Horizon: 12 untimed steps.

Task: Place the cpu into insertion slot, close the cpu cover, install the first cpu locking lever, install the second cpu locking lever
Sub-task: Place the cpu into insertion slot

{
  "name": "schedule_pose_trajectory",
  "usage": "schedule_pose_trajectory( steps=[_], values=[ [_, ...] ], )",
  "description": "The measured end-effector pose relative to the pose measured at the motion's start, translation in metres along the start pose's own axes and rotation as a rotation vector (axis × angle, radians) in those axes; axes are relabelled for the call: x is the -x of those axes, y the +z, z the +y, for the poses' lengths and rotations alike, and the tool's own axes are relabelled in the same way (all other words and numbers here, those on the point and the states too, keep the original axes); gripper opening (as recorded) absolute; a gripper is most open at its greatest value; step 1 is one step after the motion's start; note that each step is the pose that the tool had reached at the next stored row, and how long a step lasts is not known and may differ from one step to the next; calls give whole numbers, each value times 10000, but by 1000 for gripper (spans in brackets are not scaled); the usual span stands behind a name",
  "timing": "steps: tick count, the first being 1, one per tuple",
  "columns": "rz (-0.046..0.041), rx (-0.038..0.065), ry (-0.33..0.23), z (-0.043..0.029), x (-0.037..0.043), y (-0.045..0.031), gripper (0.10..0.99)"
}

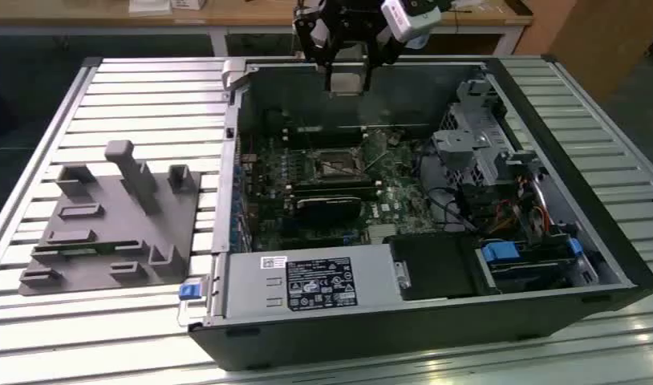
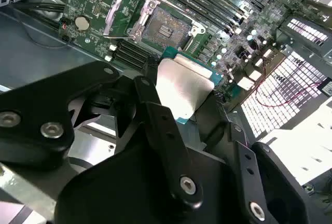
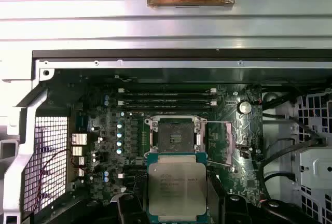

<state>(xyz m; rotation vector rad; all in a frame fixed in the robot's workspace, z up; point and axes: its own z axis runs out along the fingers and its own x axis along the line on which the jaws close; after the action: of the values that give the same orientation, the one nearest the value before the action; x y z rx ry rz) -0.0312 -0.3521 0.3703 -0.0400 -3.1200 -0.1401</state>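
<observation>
Holding the cpu (image 1: 346,83) by two opposite edges; my gripper (image 1: 346,68) is clamped on it, one black finger (image 2: 155,112) on either side. Pale metal top faces the first wrist view, flat and square-on.

- Position: cpu hangs well above the insertion slot (image 1: 335,164), clear of it, no contact. In the exterior view it sits up near the rim of the open computer case (image 1: 583,233), with the slot down on the floor of the case below it.
- In the first wrist view the cpu (image 3: 176,185) lies just beside the insertion slot (image 3: 175,135) and partly overlaps its near border.
- Insertion slot: bare, dark centre showing, thin metal border all round. Nothing seated in it.
- The cpu cover (image 2: 114,15) is swung up off the insertion slot, standing tilted on one side of it, window open.
- Green circuit board (image 3: 98,130) surrounds the slot; long black memory rails (image 3: 166,95) run just beyond the slot's far edge.
- Whether either locking lever is latched: cannot tell.
</observation>
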Motion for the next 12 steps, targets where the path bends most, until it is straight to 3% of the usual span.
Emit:
schedule_pose_trajectory(
  steps=[12],
  values=[
    [0,-1,0,-2,1,27,541]
  ],
)
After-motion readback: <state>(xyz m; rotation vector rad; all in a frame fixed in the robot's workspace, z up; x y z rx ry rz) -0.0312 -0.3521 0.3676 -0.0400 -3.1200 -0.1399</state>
